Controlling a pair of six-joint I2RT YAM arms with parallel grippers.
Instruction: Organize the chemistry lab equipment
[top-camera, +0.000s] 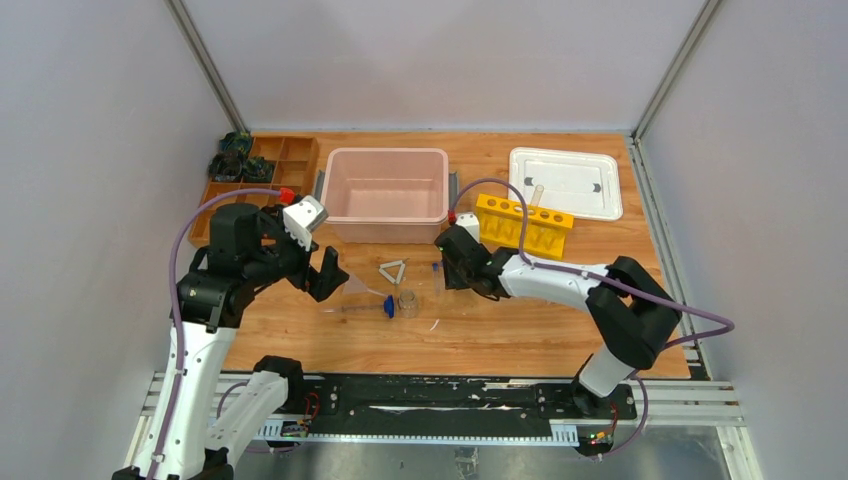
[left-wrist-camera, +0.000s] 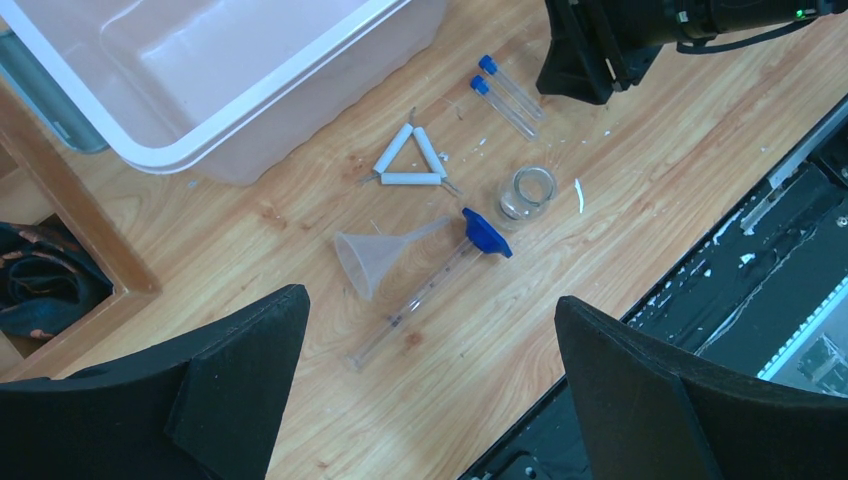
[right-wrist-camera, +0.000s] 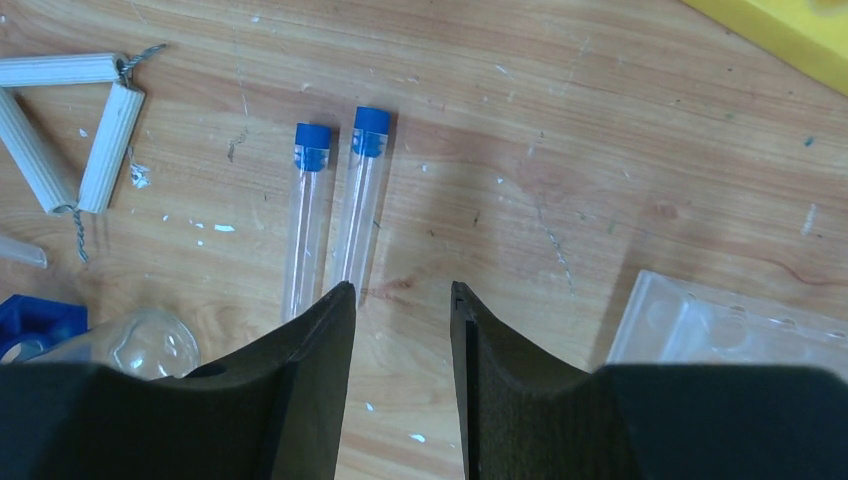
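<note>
Two blue-capped vials (right-wrist-camera: 308, 220) lie side by side on the table, just ahead of the right gripper (right-wrist-camera: 402, 292), whose jaws are narrowly parted with only bare wood between them. The left gripper (left-wrist-camera: 430, 305) hangs wide open and empty above one funnel (left-wrist-camera: 368, 262), one glass tube (left-wrist-camera: 400, 315), one tiny beaker (left-wrist-camera: 527, 192) and one pale triangle (left-wrist-camera: 408, 160). The overhead view shows the yellow rack (top-camera: 522, 224) beside the pink bin (top-camera: 387, 193). Only the right wrist view catches the clear vial tray (right-wrist-camera: 720, 325).

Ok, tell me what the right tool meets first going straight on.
Likely the blue-capped vial nearest its gap, lying just ahead of the right tool; height above the table is unclear.
</note>
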